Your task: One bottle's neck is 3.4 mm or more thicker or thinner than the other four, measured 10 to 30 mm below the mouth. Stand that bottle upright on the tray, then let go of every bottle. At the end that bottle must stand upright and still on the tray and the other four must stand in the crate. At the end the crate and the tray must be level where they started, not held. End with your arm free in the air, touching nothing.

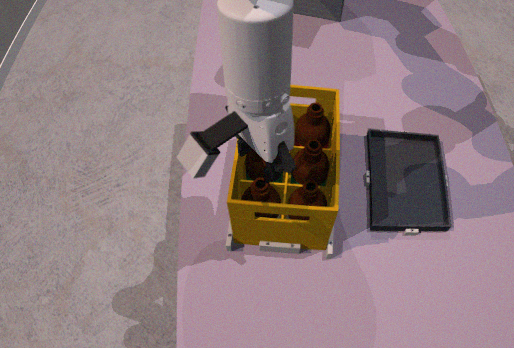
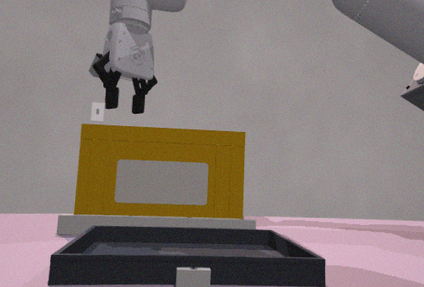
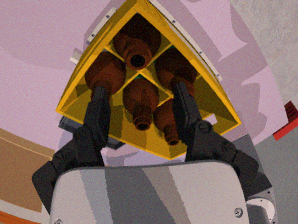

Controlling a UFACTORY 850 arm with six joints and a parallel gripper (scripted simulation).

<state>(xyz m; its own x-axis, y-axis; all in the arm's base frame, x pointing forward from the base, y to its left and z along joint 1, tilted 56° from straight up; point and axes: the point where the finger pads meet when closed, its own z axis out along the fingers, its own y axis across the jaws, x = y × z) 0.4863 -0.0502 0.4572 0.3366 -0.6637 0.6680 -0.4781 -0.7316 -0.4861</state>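
The gripper [image 1: 274, 159] hangs over the yellow crate [image 1: 283, 222], hiding one cell. Four brown bottles [image 1: 311, 163] stand in cells around it, three in the right-hand column and one in the near left cell. The dark tray [image 1: 409, 224] lies well right of the gripper on the pink bench [image 1: 280, 297].

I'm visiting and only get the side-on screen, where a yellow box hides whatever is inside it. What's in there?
Observer: Brown bottles standing in the yellow crate's compartments; the overhead view shows four, and the arm covers part of the crate.
Operator: Is the hand touching any of them?
Observer: No. The hand hangs above the crate rim, fingers apart, with nothing between them.
Operator: Which bottle is it over?
Observer: From above it is over the middle compartment on the side away from the tray; in the hand's own camera a bottle sits between the two fingers.
Operator: Anything on that dark tray?
Observer: No bottle stands on it.
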